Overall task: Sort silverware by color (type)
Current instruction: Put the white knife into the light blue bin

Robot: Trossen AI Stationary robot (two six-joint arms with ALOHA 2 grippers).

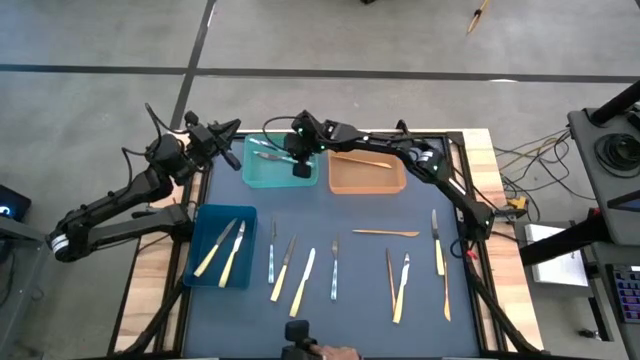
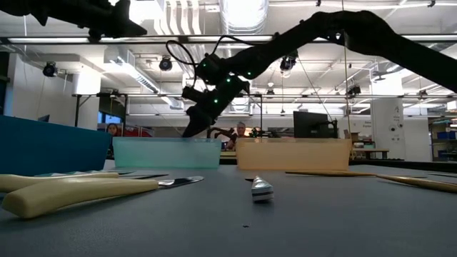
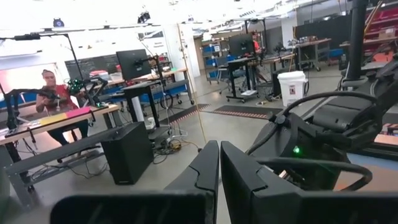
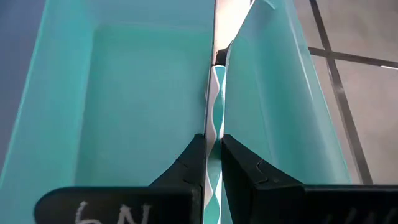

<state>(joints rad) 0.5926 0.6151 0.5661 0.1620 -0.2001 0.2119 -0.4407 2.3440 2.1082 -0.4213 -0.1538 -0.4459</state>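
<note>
right gripper [image 4: 212, 163] clamped on slim silvery-teal patterned utensil handle [image 4: 215, 102] | directly below: translucent teal plastic bin [image 4: 124, 93] | likely light, stiff, slick; mid-handle grip suits | left gripper [image 3: 219, 168] closed, empty, off to the side

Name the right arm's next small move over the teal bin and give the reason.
Probably open the fingers and let go. The right gripper is shut on a slim silvery-grey utensil with a teal-patterned handle, held over the translucent teal plastic bin, where another grey piece already lies. The left gripper waits shut, off the table.
</note>
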